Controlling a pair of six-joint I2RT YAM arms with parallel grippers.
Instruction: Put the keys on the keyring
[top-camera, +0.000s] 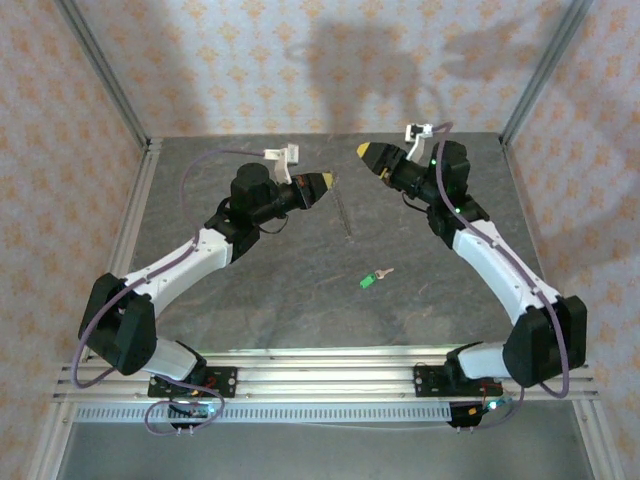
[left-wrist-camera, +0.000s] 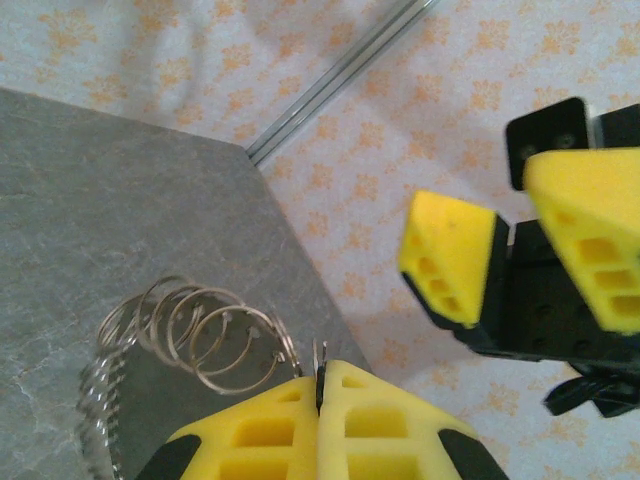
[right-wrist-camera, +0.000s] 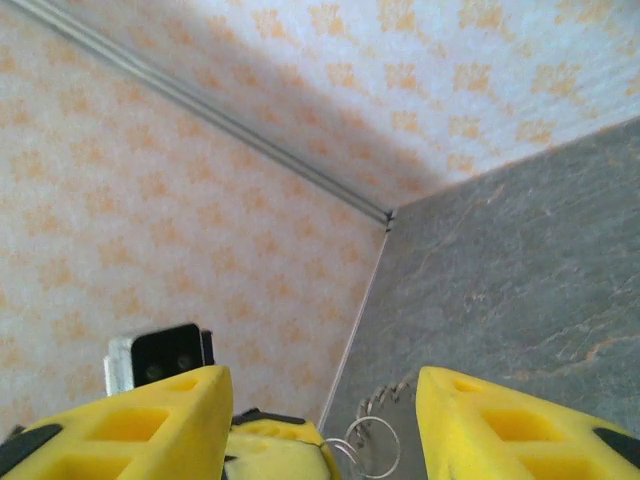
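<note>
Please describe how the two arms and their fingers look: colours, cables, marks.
The left arm and right arm have white shells with black joints and bases. The fingers are yellow blocks with square holes. A purplish cable runs along each arm; small green lights glow.

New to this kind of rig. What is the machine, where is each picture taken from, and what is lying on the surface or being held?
Two robot arms are bolted at the near edge of a grey table. One picture looks down from above and behind them. The other two come from a camera on each wrist, so yellow fingers show up close. The left arm's fingers are shut on the keyring, a coiled wire loop. The right arm's fingers stand open facing it, holding nothing. A small green-headed key lies on the table between the arms, untouched.
</note>
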